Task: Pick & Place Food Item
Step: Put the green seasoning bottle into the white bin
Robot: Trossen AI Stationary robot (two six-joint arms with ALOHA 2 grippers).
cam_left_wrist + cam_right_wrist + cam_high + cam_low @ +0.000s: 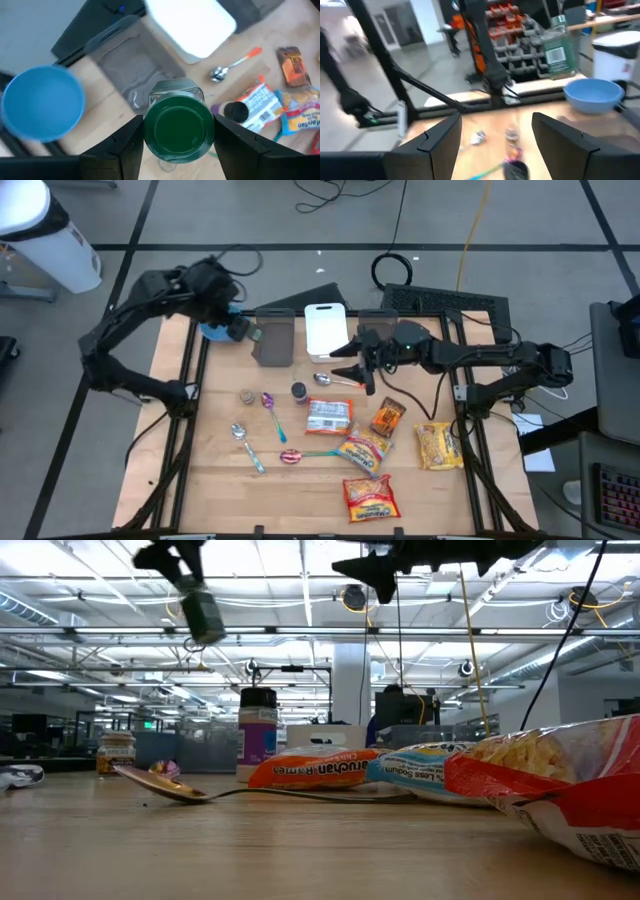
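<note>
A: Biggest worry first: the tabletop (215, 480) is crowded, with 2 clear trays (273, 337), 1 white lid (325, 328) and 1 blue bowl (212, 332) close together at the back edge.

B: So a drop could land in the wrong one?

A: Likely, or the green-lidded jar (179, 127) could tip on a rim. The left hand (179, 150) grips it between both fingers, aloft above the tray beside the bowl.

B: It could slip; smooth glass, held by its sides.

A: The right hand (350, 370) hovers wide with nothing in it, near the orange-handled spoon (335, 380). Ramen packets (328, 416) lie below.
</note>
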